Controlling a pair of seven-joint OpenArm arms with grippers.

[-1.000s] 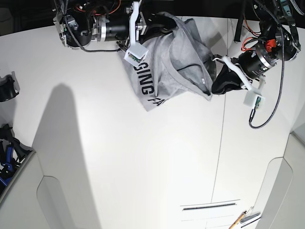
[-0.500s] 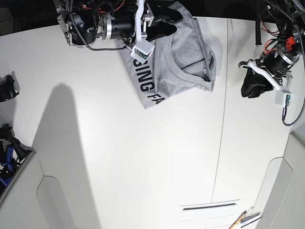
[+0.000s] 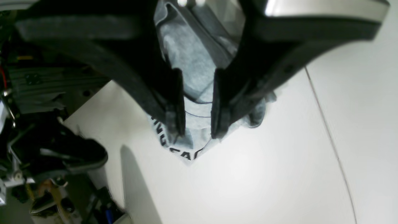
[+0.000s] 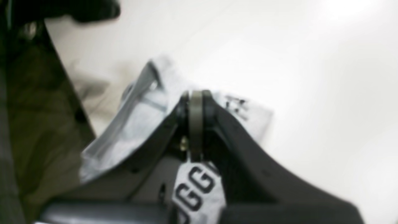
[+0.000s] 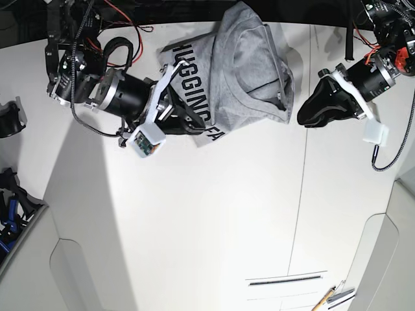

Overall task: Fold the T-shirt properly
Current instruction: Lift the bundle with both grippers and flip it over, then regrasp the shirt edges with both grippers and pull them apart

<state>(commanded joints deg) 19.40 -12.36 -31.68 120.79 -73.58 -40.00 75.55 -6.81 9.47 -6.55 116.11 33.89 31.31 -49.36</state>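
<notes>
The heather-grey T-shirt [image 5: 249, 65] lies bunched at the table's far edge, with black lettering along its left fold. My right gripper [image 5: 185, 120] is shut and empty above the lettered edge at the shirt's lower left. In the right wrist view its fingers [image 4: 196, 102] are closed in front of grey fabric [image 4: 146, 109] with "GG" letters below. My left gripper [image 5: 310, 111] is to the right of the shirt, apart from it. In the left wrist view it [image 3: 196, 132] is open by a narrow gap and empty, with the shirt [image 3: 189, 59] lying beyond it.
A seam [image 5: 303, 194] runs down the white table. Black gear [image 5: 10, 116] and blue-black clutter [image 5: 10, 207] sit at the left edge. A slot and a pencil-like tool [image 5: 327, 298] are at the bottom right. The table's back edge is just behind the shirt.
My right gripper has swung down and left without the shirt, so more lettering shows. My left gripper, off the shirt, has moved a little back toward it.
</notes>
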